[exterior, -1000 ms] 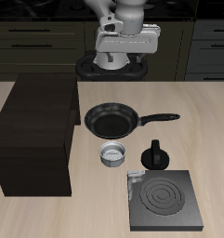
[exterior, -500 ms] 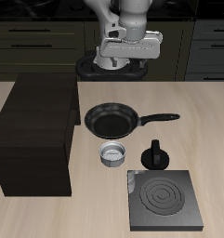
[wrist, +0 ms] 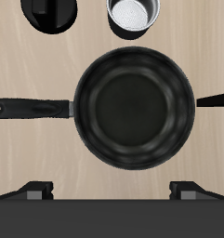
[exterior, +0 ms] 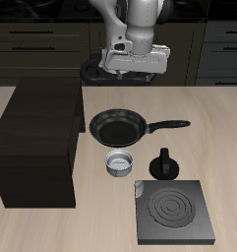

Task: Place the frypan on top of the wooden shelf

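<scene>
Nearest the front edge of the desk (exterior: 228,128) lies one flat black stove plate (exterior: 174,210) with a spiral ring. Just behind it stand one small grey pot (exterior: 120,162) and one small black thing with a knob (exterior: 165,164), a little apart from each other. Behind those lies the one frypan (exterior: 118,127), flat on the desk, its long handle pointing away from the wooden shelf (exterior: 39,138). The shelf is one big dark box close beside the pan, and its flat top is bare. Bare desk lies around the pan. The pincer (exterior: 136,59) hangs high over the desk, farther back than the pan, holding nothing. It is wide open.
</scene>
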